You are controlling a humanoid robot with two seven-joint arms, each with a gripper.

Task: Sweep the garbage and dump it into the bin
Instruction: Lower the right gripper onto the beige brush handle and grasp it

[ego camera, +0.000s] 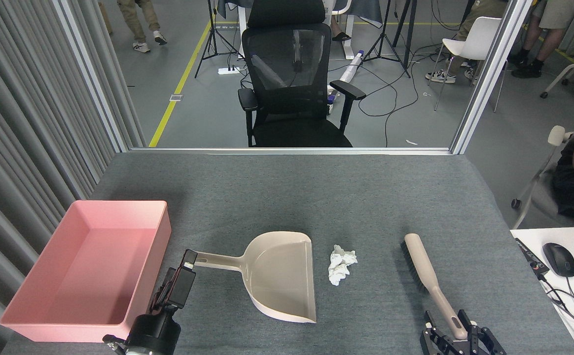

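While the garbage lies on the desk just right of the dustpan mouth, ready for sweeping, the right tool closes on the brush handle, the left tool pinches the dustpan's, with the bin waiting far left.

Left hand clamped; right hand fingers partly closed.

One bin, dustpan, brush, wad.

Grey table with pink bin at left, left gripper on the dustpan handle, tissue wad beside its mouth, right gripper closing on the brush handle
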